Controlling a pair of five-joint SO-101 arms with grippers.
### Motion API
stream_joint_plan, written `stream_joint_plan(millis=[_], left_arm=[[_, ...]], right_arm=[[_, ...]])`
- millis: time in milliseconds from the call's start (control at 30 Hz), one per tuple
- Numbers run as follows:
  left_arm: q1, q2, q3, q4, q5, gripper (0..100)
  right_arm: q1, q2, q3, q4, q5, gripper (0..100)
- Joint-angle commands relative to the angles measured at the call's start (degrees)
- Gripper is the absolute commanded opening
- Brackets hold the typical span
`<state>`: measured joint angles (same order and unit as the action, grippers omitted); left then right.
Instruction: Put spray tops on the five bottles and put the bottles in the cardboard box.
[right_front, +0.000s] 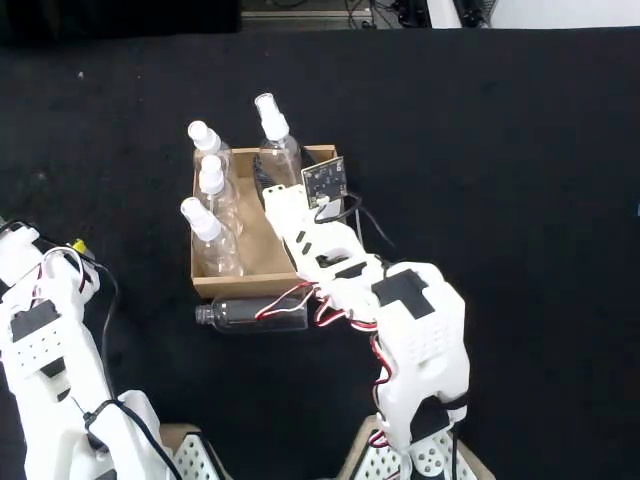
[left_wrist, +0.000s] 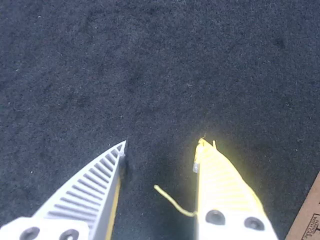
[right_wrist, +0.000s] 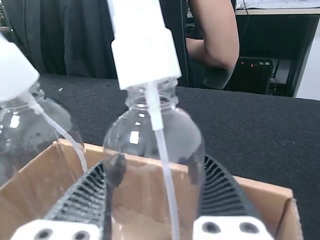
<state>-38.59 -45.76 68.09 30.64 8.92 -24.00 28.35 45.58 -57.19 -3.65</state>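
- The clear plastic bottle with a white spray top (right_wrist: 152, 145) looks empty, so I'd guess it's really light. The thin wall will probably flex and slip if I squeeze hard.
- I'd hold it on the round body just under the shoulder. I wouldn't grab the spray top, since that could pop loose.
- The right gripper (right_wrist: 162, 167) has its jaws on either side of that body. As far as I can tell they're pressed against it, pinching the bottle.
- The bottle is upright with its base down inside the brown cardboard box (right_front: 240, 283), at the far corner.
- Three more topped bottles (right_front: 215, 195) stand along the other side of the box.
- A last clear bottle lying on its side (right_front: 250, 315) is just outside the box's near wall, with no spray top that I can see.
- The left gripper (left_wrist: 163, 144) sits over the black cloth table (right_front: 500, 150), well apart, with its jaws spread and nothing between them.
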Motion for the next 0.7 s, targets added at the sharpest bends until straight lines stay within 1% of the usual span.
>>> stream_joint_plan(millis=[0, 67, 567, 667], left_arm=[[-0.9, -1.8, -0.8, -1.1, 0.4, 20], [-0.9, -1.8, -0.8, -1.1, 0.4, 20], [-0.9, -1.8, -0.8, -1.1, 0.4, 20], [-0.9, -1.8, -0.8, -1.1, 0.4, 20]], right_arm=[[-0.9, -0.8, -2.5, 0.1, 0.0, 17.7], [-0.9, -0.8, -2.5, 0.1, 0.0, 19.0], [-0.9, -1.0, -1.9, 0.1, 0.0, 18.1], [-1.0, -0.9, -1.9, 0.1, 0.0, 21.1]])
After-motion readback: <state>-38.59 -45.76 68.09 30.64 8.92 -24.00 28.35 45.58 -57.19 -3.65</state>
